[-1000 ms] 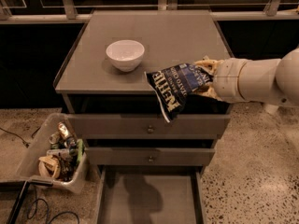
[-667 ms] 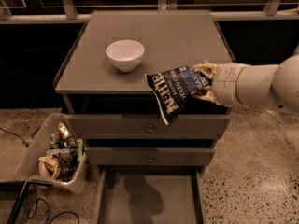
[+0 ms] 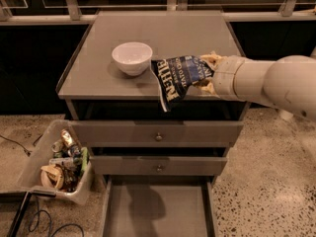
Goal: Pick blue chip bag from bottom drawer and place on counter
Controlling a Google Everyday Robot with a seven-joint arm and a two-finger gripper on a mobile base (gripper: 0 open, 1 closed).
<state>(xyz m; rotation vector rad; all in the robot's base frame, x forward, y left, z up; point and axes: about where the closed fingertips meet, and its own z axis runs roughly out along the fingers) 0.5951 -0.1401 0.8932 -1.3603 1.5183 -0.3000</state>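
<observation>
Bottom drawer (image 3: 163, 218), pulled out, grey floor bare. Left of it on the ground, clear plastic bin (image 3: 32, 158) of cans and wrappers. Above the counter's (image 3: 163, 33) front edge, the gripper (image 3: 207, 72), reaching in from the right, is clamped on the right end of the blue chip bag (image 3: 178, 76); the bag's lower corner hangs past the edge. White bowl (image 3: 132, 57) stands just left of the bag.

The pincer (image 3: 205, 72) grips the blue chip bag (image 3: 178, 76) above the counter (image 3: 98, 75), beside the white bowl (image 3: 132, 57).
</observation>
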